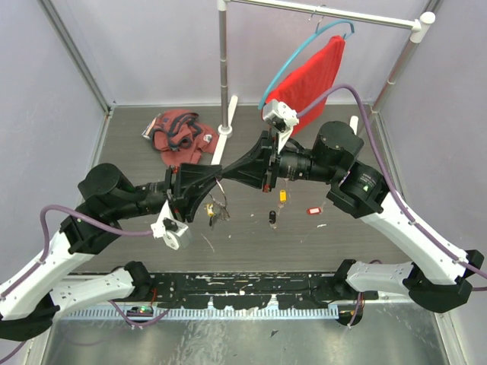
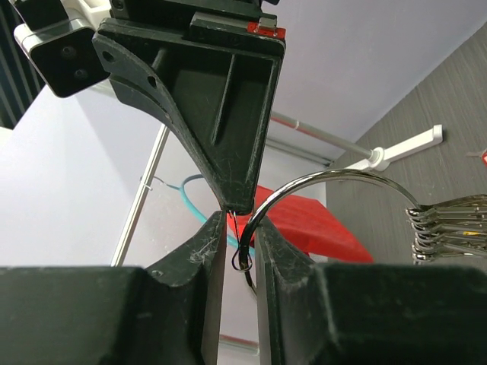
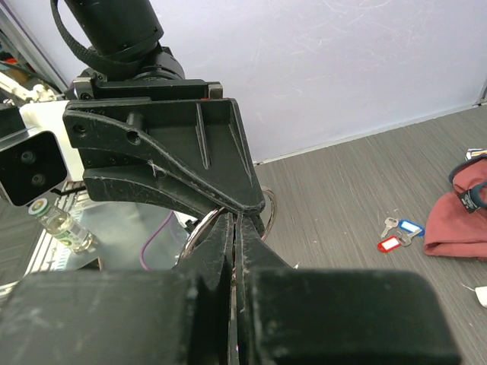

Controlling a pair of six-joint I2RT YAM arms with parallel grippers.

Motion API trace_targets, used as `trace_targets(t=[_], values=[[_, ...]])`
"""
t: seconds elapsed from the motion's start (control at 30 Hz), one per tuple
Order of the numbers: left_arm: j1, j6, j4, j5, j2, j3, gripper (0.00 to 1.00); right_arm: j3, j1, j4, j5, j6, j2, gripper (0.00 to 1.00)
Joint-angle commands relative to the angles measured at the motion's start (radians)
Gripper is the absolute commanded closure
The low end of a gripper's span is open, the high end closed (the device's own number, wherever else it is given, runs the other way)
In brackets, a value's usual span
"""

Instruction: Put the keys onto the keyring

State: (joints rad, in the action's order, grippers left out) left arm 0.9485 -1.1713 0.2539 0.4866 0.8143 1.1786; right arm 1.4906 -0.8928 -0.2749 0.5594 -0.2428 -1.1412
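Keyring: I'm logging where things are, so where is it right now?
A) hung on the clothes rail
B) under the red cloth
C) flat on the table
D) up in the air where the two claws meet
D: in the left wrist view the keyring arcs up out of the left claw, meeting the tip of the right claw, with several keys already on it.

we look down from above and behind the arm bases, taking in the whole worktop [image 1: 304,243] from far off. our left wrist camera sits right behind its own jaws, tilted up toward the back wall and the red cloth [image 2: 319,228]. our right wrist camera, just as close, faces across the worktop. all three views share the keyring [image 2: 335,175].
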Motion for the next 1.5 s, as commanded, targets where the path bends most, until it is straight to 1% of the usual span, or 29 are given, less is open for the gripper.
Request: trace_targets(t=[0.0,0.2,0.4,0.53,0.7,0.77,0.83,0.9,0.97,1.1,1.3,1.37,1.43,1.47], values=[[0.012,-0.028,0.001,-0.033,-0.001,0.031,0.73,0.043,0.002,0.03,-0.019,-0.011,0.0,0.99],[0.013,-0.035,0.0,-0.07,-0.002,0.025,0.71,0.043,0.002,0.015,-0.036,0.005,0.015,0.99],[0.014,-0.031,-0.001,-0.069,0.003,0.027,0.7,0.042,0.002,0.013,-0.03,0.007,0.016,0.99],[0.015,-0.026,-0.011,-0.075,0.0,0.026,0.72,0.04,0.001,0.008,-0.036,0.007,0.022,0.99],[0.015,-0.021,-0.014,-0.079,-0.004,0.024,0.78,0.04,0.002,0.009,-0.032,0.007,0.022,0.99],[0.015,-0.019,-0.014,-0.083,-0.006,0.024,0.79,0.039,0.002,0.009,-0.028,0.006,0.023,0.99],[0.016,-0.015,-0.02,-0.089,-0.007,0.023,0.78,0.038,0.002,0.009,-0.027,0.006,0.026,0.99],[0.015,-0.011,-0.03,-0.094,-0.01,0.019,0.75,0.035,0.003,0.009,-0.024,0.007,0.028,0.99],[0.016,-0.009,-0.036,-0.096,-0.012,0.017,0.75,0.033,0.002,0.009,-0.024,0.005,0.03,0.99],[0.015,-0.003,-0.04,-0.095,-0.011,0.017,0.77,0.033,0.002,0.009,-0.023,0.005,0.032,0.99],[0.016,0.003,-0.043,-0.096,-0.009,0.017,0.85,0.03,0.002,0.009,-0.024,0.004,0.035,0.99],[0.015,0.004,-0.044,-0.096,-0.009,0.02,0.9,0.03,0.002,0.009,-0.024,0.004,0.033,0.99],[0.015,0.006,-0.047,-0.098,-0.009,0.021,0.99,0.027,0.002,0.011,-0.022,0.003,0.032,0.99],[0.015,0.007,-0.047,-0.1,-0.009,0.021,1.0,0.026,0.002,0.011,-0.021,0.004,0.032,0.99]])
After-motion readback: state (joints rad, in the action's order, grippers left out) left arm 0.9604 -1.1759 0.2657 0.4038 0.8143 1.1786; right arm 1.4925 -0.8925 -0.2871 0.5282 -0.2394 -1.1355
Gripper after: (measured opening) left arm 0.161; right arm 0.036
